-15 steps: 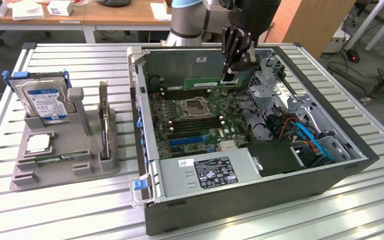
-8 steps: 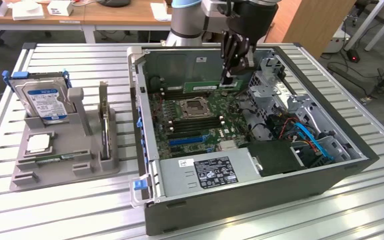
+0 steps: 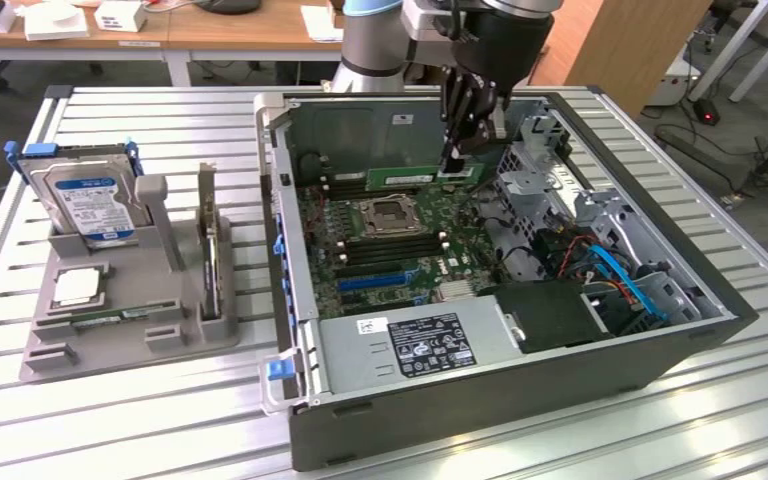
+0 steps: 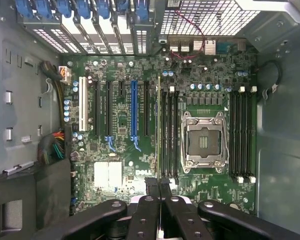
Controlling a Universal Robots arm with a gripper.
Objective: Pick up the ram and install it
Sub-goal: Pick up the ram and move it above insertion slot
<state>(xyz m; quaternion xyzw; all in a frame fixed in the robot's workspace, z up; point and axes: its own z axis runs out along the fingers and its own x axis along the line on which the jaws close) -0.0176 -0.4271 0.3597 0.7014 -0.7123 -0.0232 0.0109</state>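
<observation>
My gripper point(image 3: 454, 160) hangs inside the open computer case point(image 3: 301, 400) and is shut on the ram point(image 3: 404, 177), a long green stick held level above the motherboard point(image 3: 357, 255). In the wrist view the ram point(image 4: 158, 125) shows edge-on as a thin line running away from my gripper point(image 4: 159, 186). It lies just beside the black memory slots point(image 4: 169, 132) next to the empty processor socket point(image 4: 204, 141). A second bank of memory slots point(image 4: 241, 135) lies on the socket's other side.
On the exterior view's left a grey holder point(image 3: 117, 320) carries a hard drive point(image 3: 87, 200), an upright expansion card point(image 3: 208, 240) and a small silver chip point(image 3: 77, 287). In the case are a power supply point(image 3: 418, 345), a drive cage point(image 3: 544, 160) and blue cables point(image 3: 624, 275).
</observation>
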